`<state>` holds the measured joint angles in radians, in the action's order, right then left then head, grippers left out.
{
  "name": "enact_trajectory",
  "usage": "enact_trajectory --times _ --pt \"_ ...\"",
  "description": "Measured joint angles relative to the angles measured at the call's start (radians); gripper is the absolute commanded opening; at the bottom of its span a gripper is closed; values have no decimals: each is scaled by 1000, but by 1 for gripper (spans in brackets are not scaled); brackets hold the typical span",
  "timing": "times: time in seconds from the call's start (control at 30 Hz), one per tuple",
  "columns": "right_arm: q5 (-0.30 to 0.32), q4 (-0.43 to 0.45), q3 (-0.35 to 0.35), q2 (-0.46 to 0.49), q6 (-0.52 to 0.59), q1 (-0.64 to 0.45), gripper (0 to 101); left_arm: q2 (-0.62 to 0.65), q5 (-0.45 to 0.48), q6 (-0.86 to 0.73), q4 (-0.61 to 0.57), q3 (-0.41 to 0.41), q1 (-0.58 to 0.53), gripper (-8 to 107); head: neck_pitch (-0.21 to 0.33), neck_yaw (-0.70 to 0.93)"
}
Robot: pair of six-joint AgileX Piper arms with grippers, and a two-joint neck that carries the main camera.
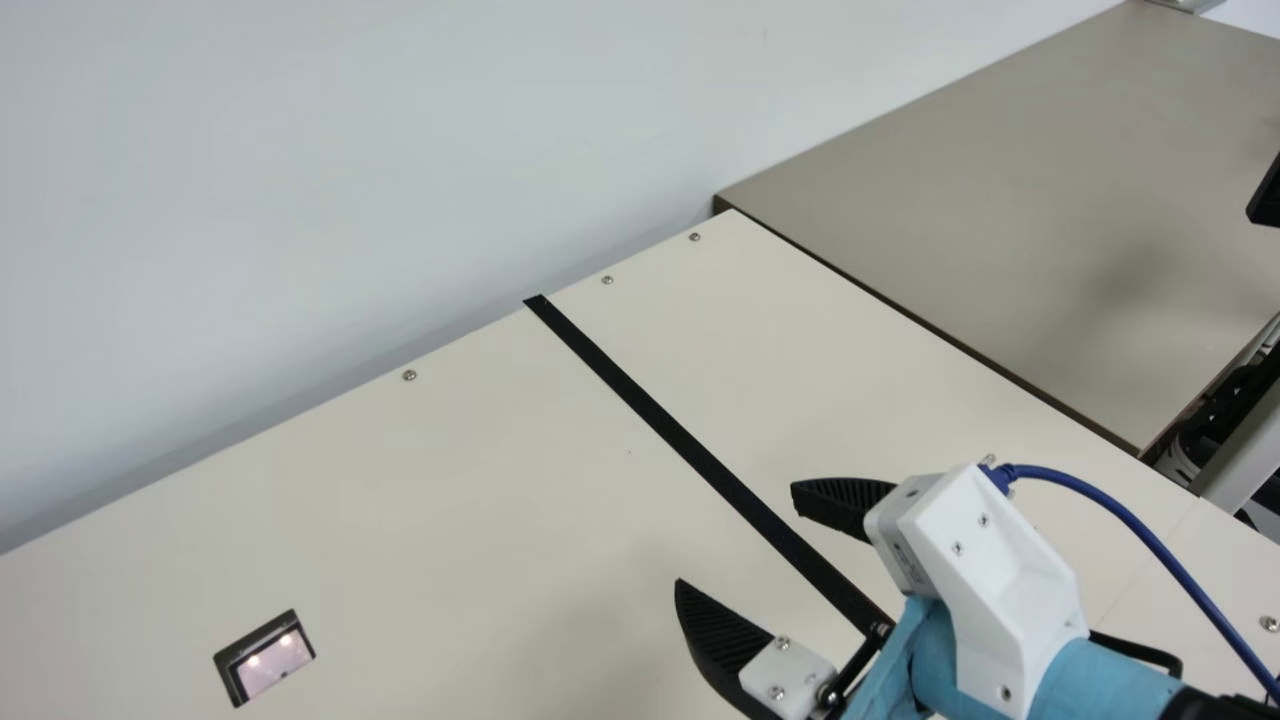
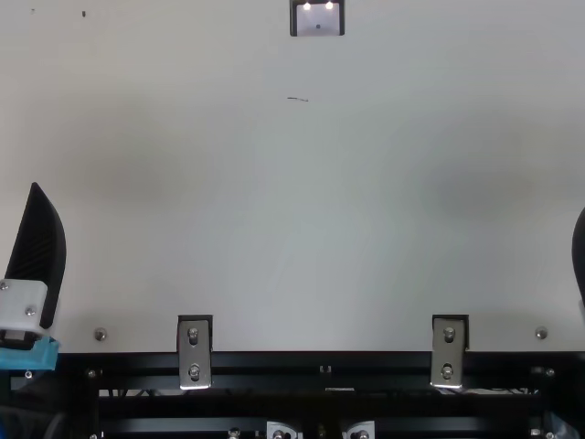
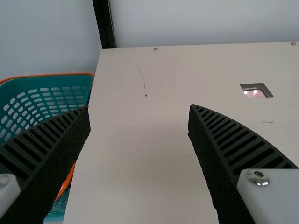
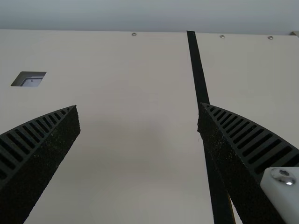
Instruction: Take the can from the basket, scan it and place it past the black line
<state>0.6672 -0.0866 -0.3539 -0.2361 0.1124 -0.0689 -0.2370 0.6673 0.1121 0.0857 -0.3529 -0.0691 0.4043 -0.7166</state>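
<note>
Table (image 1: pixel 400 480) spans mid-frame; basket (image 3: pixel 32 83) beside it. My left gripper (image 3: pixel 139 107), right gripper (image 1: pixel 737 536) — both wide, holding nothing. Black line (image 1: pixel 700 455) centre, scan window (image 1: pixel 268 662) lower left. Can: can't tell where — pick, scan, placing all seemingly left.

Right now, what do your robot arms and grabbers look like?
My right gripper has two curved, pointy black ribbed fingers. Its arm has a white angular bracket with small silver screws, a light-blue covering and a dark-blue cable. My left gripper has matching black ribbed fingers, and light blue behind them too.
</note>
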Motion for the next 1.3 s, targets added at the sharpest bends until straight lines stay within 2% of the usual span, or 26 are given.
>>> enact_trajectory --times 1.3 --pt "0 -1 0 0 0 0 101 0 0 0 0 0 0 90 -5 5"
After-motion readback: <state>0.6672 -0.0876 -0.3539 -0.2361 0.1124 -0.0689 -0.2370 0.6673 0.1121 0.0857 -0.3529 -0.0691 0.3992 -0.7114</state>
